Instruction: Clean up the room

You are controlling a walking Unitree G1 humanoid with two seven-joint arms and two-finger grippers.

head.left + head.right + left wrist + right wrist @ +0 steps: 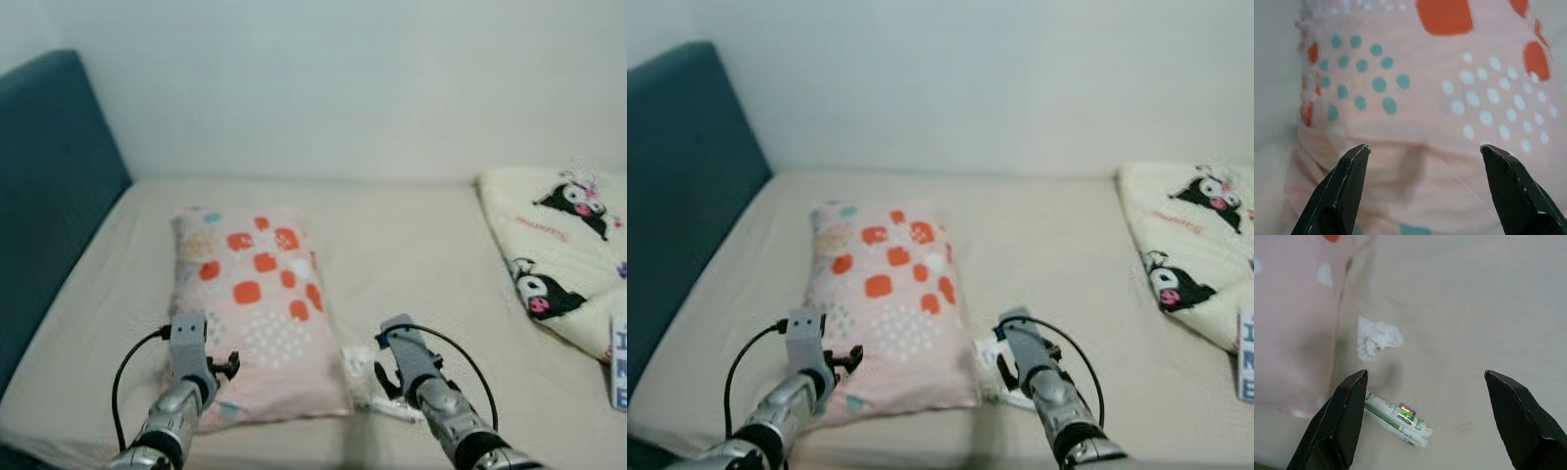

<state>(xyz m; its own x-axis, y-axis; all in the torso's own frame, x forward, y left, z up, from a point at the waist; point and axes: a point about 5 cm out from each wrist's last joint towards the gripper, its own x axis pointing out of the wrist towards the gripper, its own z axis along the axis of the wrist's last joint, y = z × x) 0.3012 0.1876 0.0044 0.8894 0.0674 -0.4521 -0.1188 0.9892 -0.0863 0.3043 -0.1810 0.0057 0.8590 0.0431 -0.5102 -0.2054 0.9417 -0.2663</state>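
Left pincer (1422, 152) wide over near end of spotted pillow (257, 299), right pincer (1425, 382) wide above crumpled tissue (1376, 339) and small wrapper (1398, 418) on bed (411, 245)

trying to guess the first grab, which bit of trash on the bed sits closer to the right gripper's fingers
The green-and-white wrapper, lying beside the right gripper's finger. The crumpled white tissue lies farther out, next to the pink pillow.
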